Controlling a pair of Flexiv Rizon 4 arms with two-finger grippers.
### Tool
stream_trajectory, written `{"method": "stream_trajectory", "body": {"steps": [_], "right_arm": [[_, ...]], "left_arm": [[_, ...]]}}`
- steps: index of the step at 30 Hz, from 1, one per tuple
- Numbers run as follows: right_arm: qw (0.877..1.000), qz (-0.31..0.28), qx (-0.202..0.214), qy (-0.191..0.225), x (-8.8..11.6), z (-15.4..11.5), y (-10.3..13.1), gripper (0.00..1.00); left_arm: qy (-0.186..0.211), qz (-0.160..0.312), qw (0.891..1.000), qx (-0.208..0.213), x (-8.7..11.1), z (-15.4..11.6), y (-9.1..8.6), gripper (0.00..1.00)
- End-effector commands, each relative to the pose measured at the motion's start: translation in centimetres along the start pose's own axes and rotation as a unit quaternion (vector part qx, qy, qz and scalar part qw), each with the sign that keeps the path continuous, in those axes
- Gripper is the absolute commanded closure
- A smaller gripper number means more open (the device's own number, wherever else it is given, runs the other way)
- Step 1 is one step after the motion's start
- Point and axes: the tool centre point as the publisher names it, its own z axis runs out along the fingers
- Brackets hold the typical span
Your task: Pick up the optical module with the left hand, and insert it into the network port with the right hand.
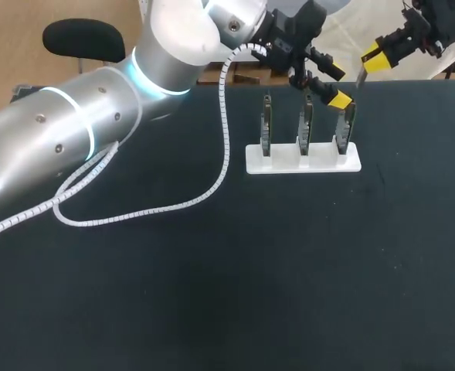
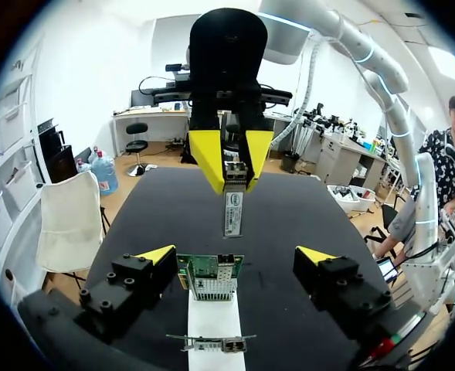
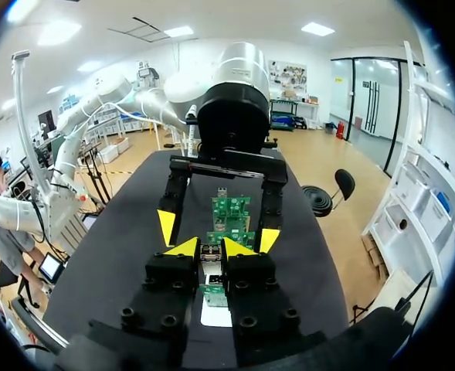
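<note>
**Black bench** point(image 1: 212, 294) with a white slotted rack point(image 1: 304, 164) near its far edge, right of the middle. The rack carried three upright green circuit cards point(image 1: 305, 124) with metal brackets. The left end effector point(image 2: 235, 259) hung over the rack's right-hand end with its yellow-tipped fingers spread wide and the right-hand card point(image 1: 348, 127) below them. The right end effector point(image 3: 212, 249) was raised over the bench just past that end of the rack. It was closed on the slim silver optical module point(image 2: 233, 210), which pointed down from its fingertips, in the air and apart from the card. A white spiral-wrapped cable point(image 1: 225, 139) looped from the left arm over the bench.
</note>
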Motion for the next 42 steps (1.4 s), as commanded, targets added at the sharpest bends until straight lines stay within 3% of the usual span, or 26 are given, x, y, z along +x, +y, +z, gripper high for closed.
{"method": "stream_trajectory", "body": {"steps": [1,6,18,30,33,42], "right_arm": [[1.000,-0.009,0.003,0.010,-0.02,0.22,-0.22,1.00],[0.999,-0.021,0.003,0.025,0.11,0.58,-0.11,1.00],[1.000,-0.022,0.003,0.018,0.00,0.59,-0.01,1.00],[1.000,-0.021,0.006,0.018,0.12,0.25,0.34,1.00],[1.000,-0.020,0.006,0.018,0.15,0.20,0.38,1.00],[1.000,-0.020,0.005,0.019,0.18,0.25,0.48,1.00]], "left_arm": [[0.001,0.001,1.000,0.003,-0.07,0.04,0.32,0.00],[0.001,0.001,1.000,0.003,-0.07,0.04,0.32,0.00],[0.004,0.002,1.000,0.000,-0.14,0.01,0.28,0.00],[0.033,-0.006,0.999,-0.028,-0.22,-0.13,0.18,0.00],[0.061,-0.003,0.997,-0.037,-0.27,-0.35,0.16,0.00],[0.064,-0.007,0.997,-0.038,-0.13,-0.64,-0.07,0.00]]}}
